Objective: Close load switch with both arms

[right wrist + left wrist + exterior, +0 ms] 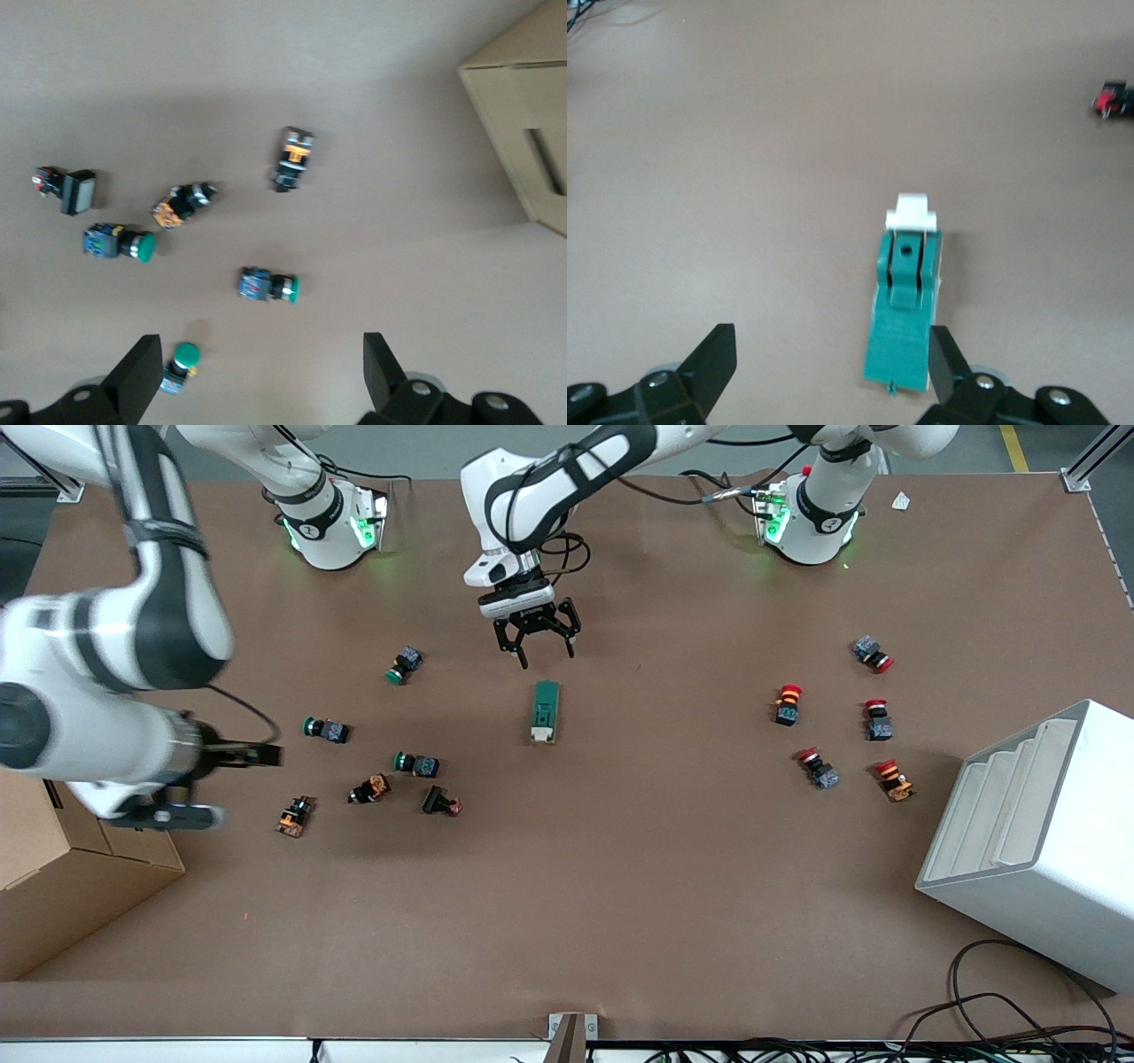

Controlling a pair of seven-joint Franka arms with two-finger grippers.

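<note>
- Left gripper (536, 636) hangs with its fingers spread and nothing in them, over bare table just by the load switch's green end.
- Load switch (545, 711) lies flat mid-table, its white lever (542, 733) at the end nearer the front camera; in the left wrist view the switch (906, 314) sits off-centre, close to one finger.
- Right gripper (257, 376) is parted and empty too, up over the green and orange push buttons (417, 764) toward the right arm's end.
- My call: centre the left jaws across the green body first, pin it, then let the right arm press the lever.
- Brown table (620, 886) is flat and matte; a cardboard box (53, 886) and a white stepped rack (1036, 841) flank it, with red buttons (788, 704) near the rack.
</note>
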